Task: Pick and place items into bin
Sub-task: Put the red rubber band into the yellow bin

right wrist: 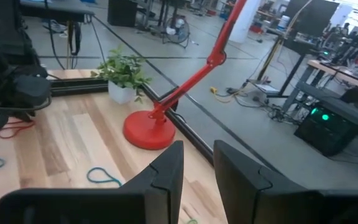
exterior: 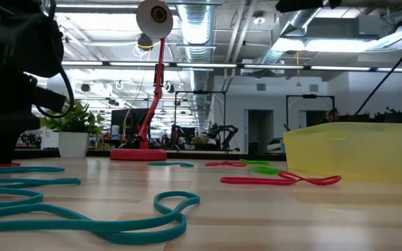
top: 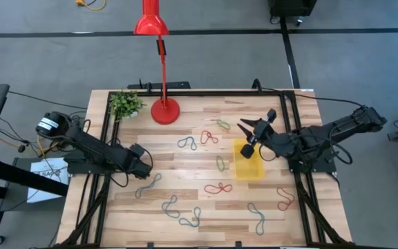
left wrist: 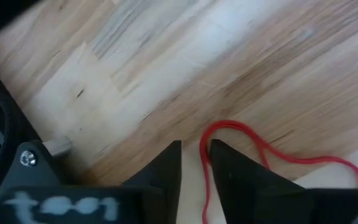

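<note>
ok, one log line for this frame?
left gripper: down at table, fingers around red band, narrow gap | right gripper: above yellow bin, nothing held | other bands on table

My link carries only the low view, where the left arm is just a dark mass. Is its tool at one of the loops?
Observer: Yes. The left tool is down at the table, its open jaws straddling a strand of a red loop.
Operator: And the right arm?
Observer: The right tool hangs above the table just past the far side of the yellow bin, open and empty, pointing toward the red lamp base.
Operator: Anything in the bin?
Observer: From above, no loop shows inside it.
</note>
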